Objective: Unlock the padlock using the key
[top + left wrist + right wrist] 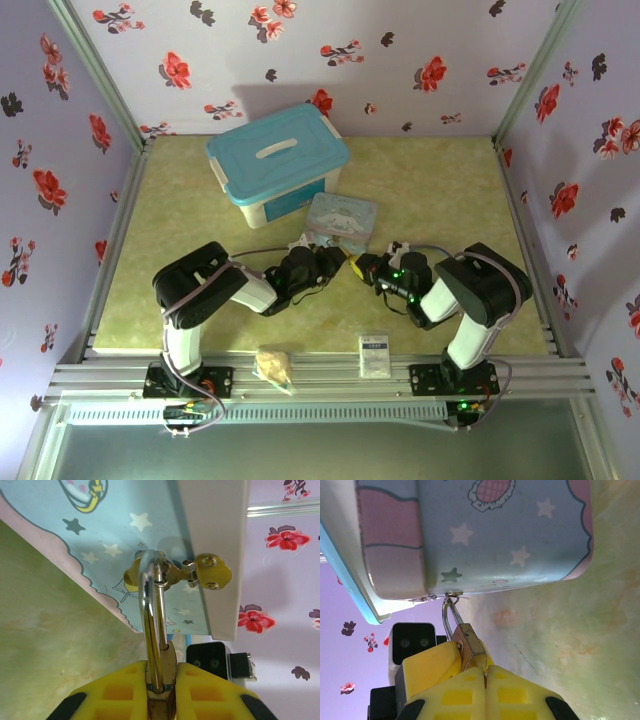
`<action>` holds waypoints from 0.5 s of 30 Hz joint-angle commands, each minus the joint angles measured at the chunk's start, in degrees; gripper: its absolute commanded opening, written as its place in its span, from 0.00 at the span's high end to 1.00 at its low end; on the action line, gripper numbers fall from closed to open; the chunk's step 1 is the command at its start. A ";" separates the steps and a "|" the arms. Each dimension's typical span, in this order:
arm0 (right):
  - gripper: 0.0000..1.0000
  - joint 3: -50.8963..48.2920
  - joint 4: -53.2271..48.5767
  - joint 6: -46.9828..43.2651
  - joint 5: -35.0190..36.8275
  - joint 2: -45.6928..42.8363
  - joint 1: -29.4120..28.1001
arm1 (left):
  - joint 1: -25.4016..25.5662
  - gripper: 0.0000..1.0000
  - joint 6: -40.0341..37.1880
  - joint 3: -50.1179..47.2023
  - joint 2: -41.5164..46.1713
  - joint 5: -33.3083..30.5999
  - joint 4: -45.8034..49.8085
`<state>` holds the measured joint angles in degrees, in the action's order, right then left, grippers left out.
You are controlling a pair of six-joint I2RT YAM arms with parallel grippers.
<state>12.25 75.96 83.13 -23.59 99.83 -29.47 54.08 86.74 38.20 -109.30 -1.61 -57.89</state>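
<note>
1. Centrally on the bench [450, 200], slightly toward its near edge, the padlock [470, 650] is hanging by its shackle [151, 610] from the clasp [200, 572] on the pale blue tin [510, 530].
2. The left gripper [161, 672] is clamping the padlock's brass body between its yellow fingers, which are nearly closed.
3. The right gripper [482, 672] is pressing its fingers together with no gap, right against the padlock's body. Whether anything is lying between them cannot be told.

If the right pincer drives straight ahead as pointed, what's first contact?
The padlock: its brass body sits at the tips of the right pincer, with its shackle hooked to the blue tin latch beyond. Depth is unclear; they may already touch.
</note>
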 commanded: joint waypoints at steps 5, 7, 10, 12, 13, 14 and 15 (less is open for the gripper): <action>1.00 4.45 -1.27 -1.32 5.34 -1.83 -5.73 | 1.65 1.00 0.45 1.18 -1.04 3.98 -6.72; 1.00 4.07 3.37 4.81 5.62 0.09 -5.63 | 1.64 1.00 1.33 1.03 -1.73 3.98 -8.27; 1.00 3.49 3.40 5.36 7.31 -2.42 -5.68 | 1.64 1.00 2.46 0.83 -2.35 3.93 -9.73; 1.00 2.83 3.31 6.76 8.50 -4.43 -5.44 | 1.65 1.00 2.56 0.74 -2.20 4.11 -10.13; 1.00 2.50 3.00 8.55 9.02 -4.81 -5.14 | 1.72 1.00 2.68 0.57 -2.00 4.13 -10.44; 1.00 2.27 3.44 10.72 9.10 -4.49 -4.78 | 1.72 1.00 3.00 0.48 -1.81 4.18 -10.61; 1.00 2.45 3.51 12.27 8.43 -3.96 -4.40 | 1.71 1.00 3.32 0.54 -1.65 4.35 -10.94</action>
<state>13.41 72.99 89.95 -13.87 97.45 -33.32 53.67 89.10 38.20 -111.28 -3.44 -62.61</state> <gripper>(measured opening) 0.064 0.138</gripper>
